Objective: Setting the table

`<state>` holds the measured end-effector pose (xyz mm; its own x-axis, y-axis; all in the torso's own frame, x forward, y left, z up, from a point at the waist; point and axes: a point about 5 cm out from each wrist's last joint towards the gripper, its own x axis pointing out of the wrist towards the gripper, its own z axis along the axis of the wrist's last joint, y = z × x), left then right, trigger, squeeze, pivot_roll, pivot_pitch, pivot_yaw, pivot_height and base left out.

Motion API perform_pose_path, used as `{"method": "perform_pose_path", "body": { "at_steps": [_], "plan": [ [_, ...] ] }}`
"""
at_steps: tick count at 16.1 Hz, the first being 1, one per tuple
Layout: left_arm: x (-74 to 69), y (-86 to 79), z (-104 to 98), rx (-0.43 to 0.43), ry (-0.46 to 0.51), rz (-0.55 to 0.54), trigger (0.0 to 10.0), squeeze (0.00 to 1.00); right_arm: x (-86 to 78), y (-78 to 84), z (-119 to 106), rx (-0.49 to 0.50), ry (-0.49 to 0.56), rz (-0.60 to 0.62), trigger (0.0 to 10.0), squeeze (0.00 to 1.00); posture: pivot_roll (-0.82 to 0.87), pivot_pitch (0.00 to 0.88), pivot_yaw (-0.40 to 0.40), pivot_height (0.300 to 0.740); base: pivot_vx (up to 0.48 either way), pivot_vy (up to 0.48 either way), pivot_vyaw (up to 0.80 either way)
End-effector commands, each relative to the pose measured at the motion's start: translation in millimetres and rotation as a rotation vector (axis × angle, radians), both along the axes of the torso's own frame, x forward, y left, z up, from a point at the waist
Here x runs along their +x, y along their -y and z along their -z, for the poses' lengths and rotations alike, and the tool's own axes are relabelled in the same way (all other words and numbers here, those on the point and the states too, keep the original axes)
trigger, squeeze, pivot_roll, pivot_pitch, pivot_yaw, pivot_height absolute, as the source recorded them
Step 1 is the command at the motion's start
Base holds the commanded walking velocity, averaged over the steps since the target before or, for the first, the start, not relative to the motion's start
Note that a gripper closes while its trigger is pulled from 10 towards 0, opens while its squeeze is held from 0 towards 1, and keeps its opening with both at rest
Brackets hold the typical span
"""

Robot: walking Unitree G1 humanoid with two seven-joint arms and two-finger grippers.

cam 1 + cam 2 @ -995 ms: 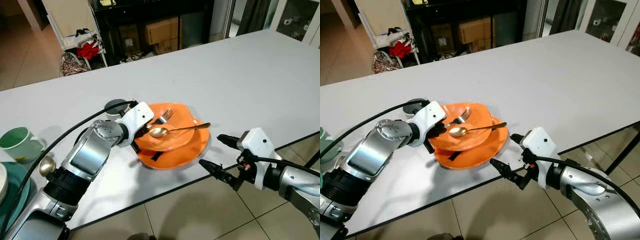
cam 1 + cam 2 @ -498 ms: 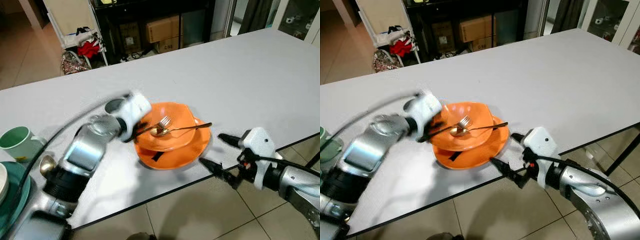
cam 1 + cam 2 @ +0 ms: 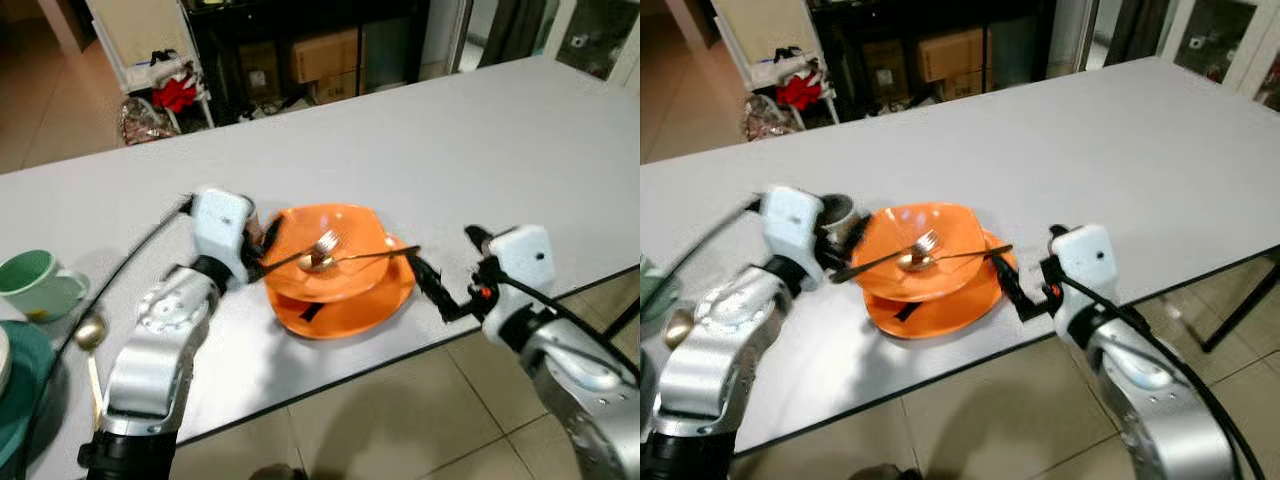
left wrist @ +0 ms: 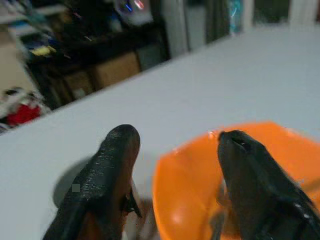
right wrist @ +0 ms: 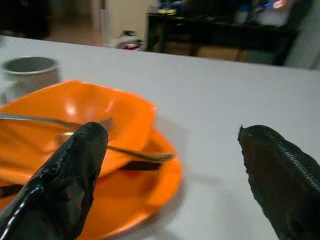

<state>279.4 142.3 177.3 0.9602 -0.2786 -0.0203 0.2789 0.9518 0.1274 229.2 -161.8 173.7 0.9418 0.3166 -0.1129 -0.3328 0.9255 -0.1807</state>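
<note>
Both tools, left tool and right tool, fingers apart, flank the orange bowl mid-frame; next, likely close on its rim.

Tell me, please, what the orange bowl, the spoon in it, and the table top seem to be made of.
Orange bowl: probably plastic or melamine; even colour, soft sheen, thin rim.
Spoon: metal, gold or brass tone; thin handle and a bright glint on its bowl.
Table top: smooth matte grey, perhaps laminate; no grain shows, with a dark edge.
</note>
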Motion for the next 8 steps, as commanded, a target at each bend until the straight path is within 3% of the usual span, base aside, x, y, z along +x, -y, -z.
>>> {"method": "perform_pose_path", "body": {
  "at_steps": [1, 5, 8],
  "plan": [
    [-2.2, 1.4, -2, -0.002, 0.021, -0.034, 10.0, 1.0, 4.9, 5.8, 1, -0.05, 0.031, 0.059, 10.0, 0.0, 0.04, 0.0, 0.07, 0.74, 0.0, -0.48, 0.0],
    [-4.0, 4.2, -2, -0.005, 0.029, -0.072, 10.0, 1.0, 13.2, 19.8, 5, 0.024, 0.037, 0.186, 10.0, 0.0, 0.05, 0.0, 0.049, 0.74, 0.0, -0.48, 0.0],
    [-2.4, 6.6, 1, -0.01, 0.028, -0.078, 10.0, 1.0, 9.3, 20.5, 6, 0.03, 0.042, 0.198, 10.0, 0.0, 0.03, 0.0, 0.063, 0.74, 0.0, -0.48, 0.0]
  ]
}}
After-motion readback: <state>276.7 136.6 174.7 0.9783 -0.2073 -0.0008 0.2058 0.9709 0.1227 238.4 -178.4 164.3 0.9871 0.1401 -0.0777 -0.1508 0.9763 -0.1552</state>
